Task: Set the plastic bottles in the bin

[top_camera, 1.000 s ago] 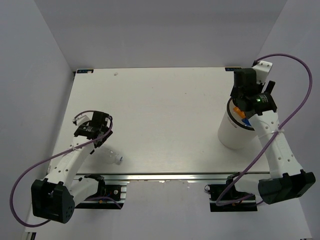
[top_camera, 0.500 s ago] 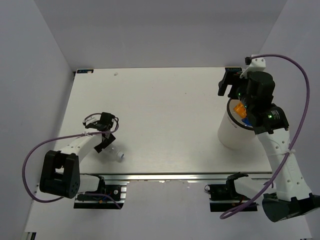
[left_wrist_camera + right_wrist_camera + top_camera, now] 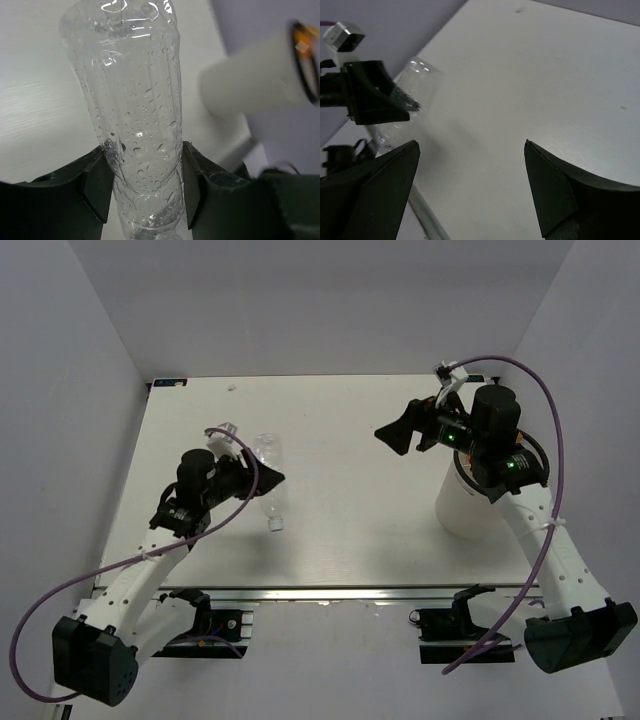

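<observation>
Bottle (image 3: 135,90), clear and crinkled with droplets inside, is clamped in the left hand (image 3: 143,150), one dark finger pressed against each side of its body. From the top view it sits left of centre over the tabletop (image 3: 330,550), white cap toward the near edge and base pointing away, and it looks lifted off the surface (contact underneath can't be checked from these views). Right hand (image 3: 470,190) has its fingers spread wide apart with nothing between them, only bare tabletop showing in the gap. From above it hangs right of centre, just left of the bin (image 3: 462,510) and pointing toward the left arm. Its wrist camera sees the bottle and the left hand at the far side of the tabletop. Bin is a white cylinder with a thin black rim, standing upright near the right edge, well apart from the held bottle, and the right arm crosses over its top. In the left wrist view an orange item (image 3: 302,39) shows just inside the rim, too little visible to say more. No other bottles lie on the tabletop in the top view.
</observation>
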Action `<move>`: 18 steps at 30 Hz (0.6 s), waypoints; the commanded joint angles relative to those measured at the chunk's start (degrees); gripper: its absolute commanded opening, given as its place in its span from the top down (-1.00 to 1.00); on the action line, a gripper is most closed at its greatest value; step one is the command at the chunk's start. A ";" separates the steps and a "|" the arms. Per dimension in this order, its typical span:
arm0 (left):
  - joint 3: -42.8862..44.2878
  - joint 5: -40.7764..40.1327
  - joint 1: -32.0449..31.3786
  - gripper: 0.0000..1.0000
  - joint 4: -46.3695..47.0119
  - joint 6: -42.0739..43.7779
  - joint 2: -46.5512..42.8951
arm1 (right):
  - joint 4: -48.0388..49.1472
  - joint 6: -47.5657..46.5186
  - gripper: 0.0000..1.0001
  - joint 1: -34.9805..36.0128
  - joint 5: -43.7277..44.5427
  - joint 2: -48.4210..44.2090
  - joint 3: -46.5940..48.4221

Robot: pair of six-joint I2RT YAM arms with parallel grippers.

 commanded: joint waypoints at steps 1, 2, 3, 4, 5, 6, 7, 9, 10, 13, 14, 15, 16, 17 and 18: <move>1.32 21.90 -6.99 0.20 14.59 4.76 -2.48 | 12.57 6.54 -0.79 0.80 -21.57 0.50 -2.82; 1.06 22.16 -8.50 0.20 15.82 5.98 -2.92 | 17.37 8.04 -0.79 0.98 -23.87 0.50 -3.80; 0.89 23.55 -10.87 0.21 18.18 6.34 -3.36 | 20.56 11.01 -0.79 1.85 -27.90 0.33 -4.85; 0.97 24.87 -11.59 0.22 19.25 6.61 -3.46 | 23.37 12.43 -0.79 2.56 -29.51 0.41 -6.69; 0.97 26.19 -12.11 0.29 20.56 6.43 -3.46 | 26.79 13.32 -0.79 3.26 -30.57 0.41 -7.23; 1.23 27.16 -12.64 0.34 22.93 6.08 -3.28 | 26.91 13.50 -0.79 5.35 -30.58 0.76 -7.32; 1.32 28.39 -13.26 0.38 24.17 5.21 -3.02 | 26.13 12.46 -0.79 6.59 -28.57 1.03 -7.06; 1.41 30.24 -14.22 0.38 27.50 4.68 -2.67 | 22.72 11.04 -0.79 9.84 -26.19 2.86 -5.13; 1.58 30.68 -14.58 0.38 28.04 4.59 -2.49 | 21.91 10.52 -0.79 10.64 -25.83 3.57 -4.60; 2.37 29.81 -15.46 0.38 28.84 4.59 -1.70 | 21.47 10.60 -0.79 13.54 -24.60 5.42 -4.86; 2.64 29.90 -15.55 0.38 28.75 4.59 -1.35 | 22.08 11.03 -0.79 14.59 -24.51 5.77 -5.73; 2.99 29.90 -15.90 0.38 28.93 4.59 -0.91 | 24.60 11.74 -0.79 15.13 -24.60 6.04 -6.26; 3.08 30.07 -16.16 0.38 29.19 4.59 -0.56 | 25.76 12.44 -0.79 15.74 -24.86 6.30 -6.53; 3.25 30.16 -16.34 0.38 29.63 4.59 0.14 | 26.56 13.40 -0.79 17.05 -25.12 7.09 -6.44; 3.43 30.16 -16.95 0.39 29.80 4.59 0.49 | 26.83 13.41 -0.79 17.76 -25.48 7.44 -6.18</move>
